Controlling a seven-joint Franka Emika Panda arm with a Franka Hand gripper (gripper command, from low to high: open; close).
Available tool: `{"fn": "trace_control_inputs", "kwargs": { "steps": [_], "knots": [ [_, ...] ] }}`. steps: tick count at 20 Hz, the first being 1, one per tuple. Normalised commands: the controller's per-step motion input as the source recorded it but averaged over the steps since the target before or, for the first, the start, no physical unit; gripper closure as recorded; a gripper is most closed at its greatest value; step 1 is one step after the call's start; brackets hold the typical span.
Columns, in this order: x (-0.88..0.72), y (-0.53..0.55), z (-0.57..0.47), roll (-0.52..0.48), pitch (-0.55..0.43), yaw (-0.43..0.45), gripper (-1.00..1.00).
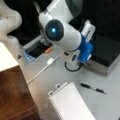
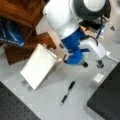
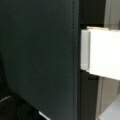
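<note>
1. Centrally in a front view, the robot's claw [image 2: 92, 64] hangs well above the grey desk [image 2: 50, 100], its two dark tips spread apart and holding nothing.
2. Nearest it, below, sits a small white box [image 2: 98, 78] beside a black-topped box [image 2: 107, 100].
3. Farther below and to its left lies a black pen [image 2: 67, 92].
4. Well to its left lies a white notebook [image 2: 38, 66].

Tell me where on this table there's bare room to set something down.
Bare grey table lies between the white notebook, the black pen and the dark perforated mat. It is crowded under the arm, where the end effector hangs by the white cable and the black slab.
</note>
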Motion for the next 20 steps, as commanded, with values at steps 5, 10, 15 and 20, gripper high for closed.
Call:
{"fn": "trace_control_inputs", "kwargs": {
  "steps": [5,10,15,20],
  "knots": [
    [-0.01,0.01,-0.27,0.201,-0.042,-0.096,-1.00],
    [-0.08,0.00,-0.28,0.276,-0.127,-0.108,-1.00],
    [-0.13,-0.02,-0.25,0.341,-0.127,-0.140,-1.00],
    [-0.14,-0.07,-0.20,0.320,-0.078,-0.162,-1.00]
  ]
}}
